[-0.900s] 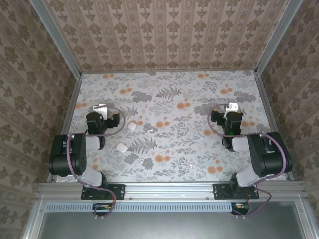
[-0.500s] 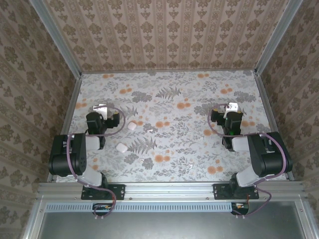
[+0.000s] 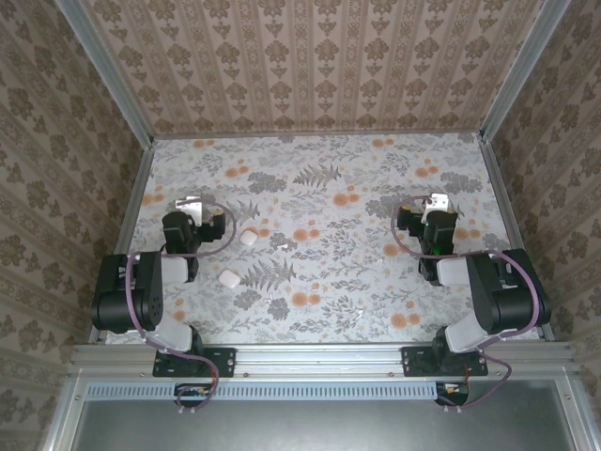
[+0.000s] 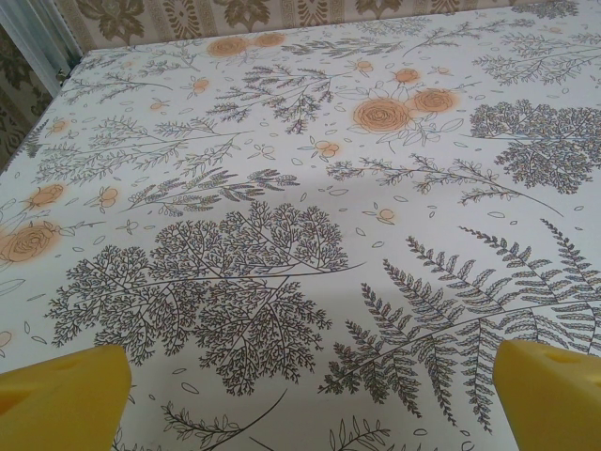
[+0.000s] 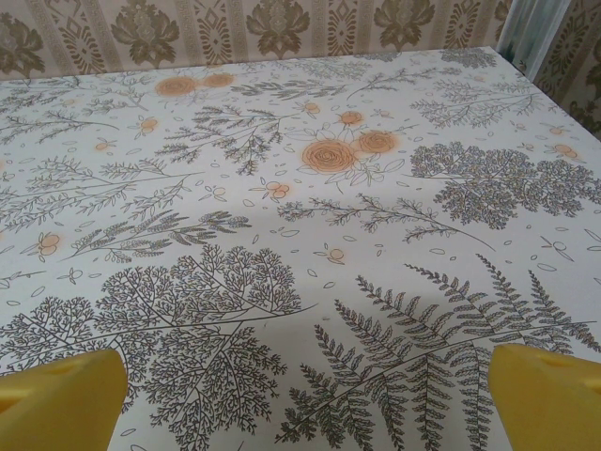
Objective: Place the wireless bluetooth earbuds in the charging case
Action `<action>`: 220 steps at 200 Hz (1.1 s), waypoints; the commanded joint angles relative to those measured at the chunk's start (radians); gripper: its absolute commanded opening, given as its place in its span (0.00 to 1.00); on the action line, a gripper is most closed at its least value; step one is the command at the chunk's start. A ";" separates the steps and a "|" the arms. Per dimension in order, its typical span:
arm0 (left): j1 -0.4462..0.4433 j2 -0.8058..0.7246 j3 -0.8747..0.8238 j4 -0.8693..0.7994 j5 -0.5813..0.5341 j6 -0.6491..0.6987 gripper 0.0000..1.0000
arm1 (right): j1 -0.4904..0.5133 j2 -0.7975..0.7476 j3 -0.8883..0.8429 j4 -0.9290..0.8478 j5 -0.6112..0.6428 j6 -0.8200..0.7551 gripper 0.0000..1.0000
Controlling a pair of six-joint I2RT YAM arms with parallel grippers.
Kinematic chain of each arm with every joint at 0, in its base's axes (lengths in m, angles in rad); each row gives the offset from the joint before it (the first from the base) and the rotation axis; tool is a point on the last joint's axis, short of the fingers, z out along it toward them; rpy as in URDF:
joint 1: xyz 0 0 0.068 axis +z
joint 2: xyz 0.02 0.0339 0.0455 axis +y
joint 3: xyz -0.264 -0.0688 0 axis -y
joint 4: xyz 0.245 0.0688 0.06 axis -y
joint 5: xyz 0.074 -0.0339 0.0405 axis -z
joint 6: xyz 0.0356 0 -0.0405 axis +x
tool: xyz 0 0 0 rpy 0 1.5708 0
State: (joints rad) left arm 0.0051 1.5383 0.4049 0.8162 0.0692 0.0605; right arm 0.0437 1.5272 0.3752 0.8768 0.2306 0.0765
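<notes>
While the left jaws and right jaws both stand spread wide, pinching nothing, the charging case (image 3: 229,278) lies on the desk (image 3: 319,202) at about five o'clock from the left jaws, far nearer that arm; the earbuds are too tiny to place.

The left gripper (image 4: 310,404) stands spread wide above a table covered in floral-printed cloth (image 4: 282,235). Its two yellow fingertips (image 4: 66,395) sit at the lower left and lower right corners of the view, with printed cloth showing between them. Grey ferns, bushy trees and leafy sprigs run across the white cloth, with orange roses toward the far side and at the left edge. Along the far edge runs a patterned wallpapered wall (image 4: 235,14), and a metal post (image 4: 38,38) rises at the far left corner.
</notes>
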 commanded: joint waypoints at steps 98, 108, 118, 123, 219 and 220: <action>0.007 -0.003 0.002 0.029 0.009 -0.009 1.00 | 0.005 0.005 0.012 0.021 0.006 -0.016 1.00; 0.007 -0.002 0.002 0.029 0.010 -0.008 1.00 | 0.004 0.007 0.011 0.020 0.006 -0.015 1.00; 0.004 -0.002 0.003 0.029 0.006 -0.008 1.00 | 0.005 0.005 0.011 0.020 0.006 -0.015 1.00; 0.005 -0.003 0.003 0.029 0.007 -0.009 1.00 | 0.004 0.007 0.013 0.020 0.005 -0.016 1.00; 0.005 -0.171 0.071 -0.257 -0.084 -0.063 1.00 | 0.012 -0.086 0.044 -0.113 -0.004 -0.029 1.00; 0.004 -0.174 0.073 -0.266 -0.086 -0.066 1.00 | 0.012 -0.088 0.046 -0.117 -0.005 -0.029 1.00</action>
State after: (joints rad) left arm 0.0074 1.4452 0.4179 0.7074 0.0376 0.0452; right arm 0.0441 1.5127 0.3759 0.8520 0.2306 0.0738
